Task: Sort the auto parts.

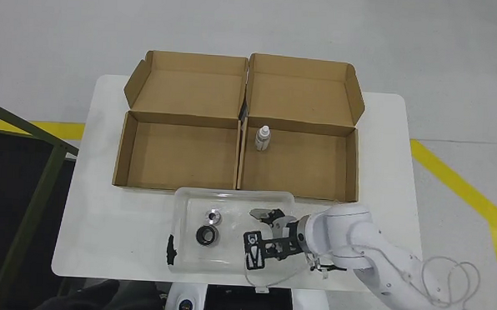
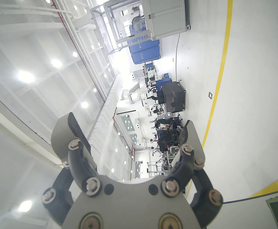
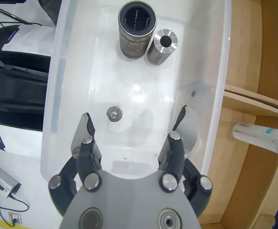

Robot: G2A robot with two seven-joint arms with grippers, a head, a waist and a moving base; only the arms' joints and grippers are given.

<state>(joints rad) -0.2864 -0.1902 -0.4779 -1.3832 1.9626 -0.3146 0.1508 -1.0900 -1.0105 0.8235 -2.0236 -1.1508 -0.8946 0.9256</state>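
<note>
A clear plastic tray (image 1: pixel 230 193) sits at the table's front edge. In it stand a dark linear bearing (image 3: pixel 136 28) (image 1: pixel 205 234) and a silver sleeve (image 3: pixel 162 46) (image 1: pixel 213 215), side by side. A small silver part (image 3: pixel 114 114) lies on the tray floor, close to one fingertip of my right gripper. My right gripper (image 3: pixel 135 112) (image 1: pixel 258 229) hangs open over the right half of the tray (image 3: pixel 217 97), with nothing between its fingers. My left gripper (image 2: pixel 130 122) is open and empty, pointing out at the room away from the table.
Two open cardboard boxes stand side by side behind the tray, the left box (image 1: pixel 177 156) and the right box (image 1: pixel 302 161). A white bottle (image 1: pixel 263 138) (image 3: pixel 254 134) stands in the right box near its left wall. A small black piece (image 1: pixel 171 250) sits at the tray's front left corner.
</note>
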